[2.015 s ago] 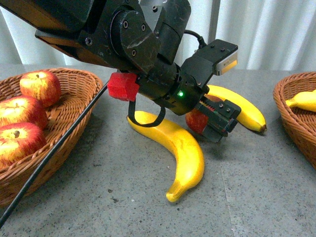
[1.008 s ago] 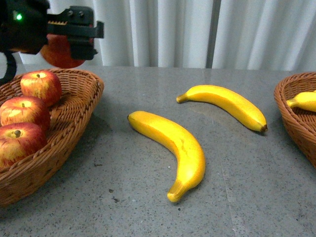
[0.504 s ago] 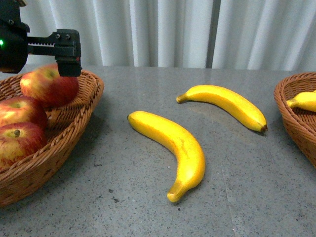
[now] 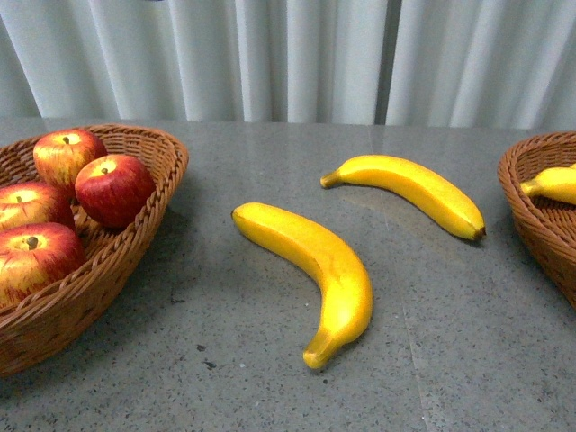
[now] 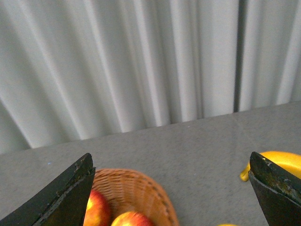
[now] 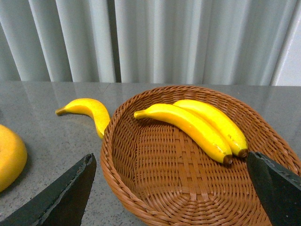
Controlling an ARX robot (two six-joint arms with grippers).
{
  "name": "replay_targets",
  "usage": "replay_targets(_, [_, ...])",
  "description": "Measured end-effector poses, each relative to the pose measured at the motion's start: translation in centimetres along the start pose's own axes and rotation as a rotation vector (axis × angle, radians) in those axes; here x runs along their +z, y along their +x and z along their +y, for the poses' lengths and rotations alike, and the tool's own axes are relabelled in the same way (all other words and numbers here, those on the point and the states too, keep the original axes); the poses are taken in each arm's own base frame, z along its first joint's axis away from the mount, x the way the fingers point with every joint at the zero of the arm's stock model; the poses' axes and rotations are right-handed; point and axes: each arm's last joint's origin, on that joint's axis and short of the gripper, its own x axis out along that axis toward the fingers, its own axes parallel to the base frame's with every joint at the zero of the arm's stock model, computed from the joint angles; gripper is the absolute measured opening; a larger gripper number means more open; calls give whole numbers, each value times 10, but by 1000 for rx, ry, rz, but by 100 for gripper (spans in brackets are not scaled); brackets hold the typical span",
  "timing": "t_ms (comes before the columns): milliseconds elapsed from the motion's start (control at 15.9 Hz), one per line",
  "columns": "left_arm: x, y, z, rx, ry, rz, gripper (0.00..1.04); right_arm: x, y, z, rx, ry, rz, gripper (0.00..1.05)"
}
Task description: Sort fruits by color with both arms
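Left pincer (image 5: 170, 162) agape near wicker basket (image 5: 141, 184)

Showing of the left gripper (image 5: 170, 162) only two matte black fingers (image 5: 66, 197), narrowing to blunt wedge tips and wearing pale scuffs along the edges. Showing of the right gripper (image 6: 170, 157) the same black wedge fingers (image 6: 66, 197), looking smoother and catching a grey sheen.

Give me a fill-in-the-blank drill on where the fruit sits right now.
1. The left basket shows ____ apples in the front view.
2. ____ loose bananas lie on the table.
3. The right basket holds ____ sorted bananas.
4. The left end effector is ____ and empty.
Missing words: four; two; two; open.
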Motion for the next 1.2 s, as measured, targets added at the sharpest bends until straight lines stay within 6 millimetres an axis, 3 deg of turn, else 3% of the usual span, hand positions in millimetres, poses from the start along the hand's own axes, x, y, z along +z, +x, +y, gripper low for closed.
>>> replay_targets(126, [-15,-30,14,86,27,43,94,0,0,0,0,0,0,98])
replay_targets(252, [-39,-74,42,111,-97,18,69,0,0,0,0,0,0,98])
replay_targets(378, [-80,-111,49,126,-147,-45,46,0,0,0,0,0,0,98])
replay_targets(441, [-106,-119,47,101,-141,34,33,0,0,0,0,0,0,98])
replay_targets(504, [-115,-122,49,105,-144,71,22,0,0,0,0,0,0,98])
replay_targets(630, [-109,-129,54,112,-159,12,1,0,0,0,0,0,0,98])
replay_targets(819, [-120,-139,65,121,-158,33,1,0,0,0,0,0,0,98])
replay_targets(1196, [-121,-150,63,108,-158,-3,1,0,0,0,0,0,0,98])
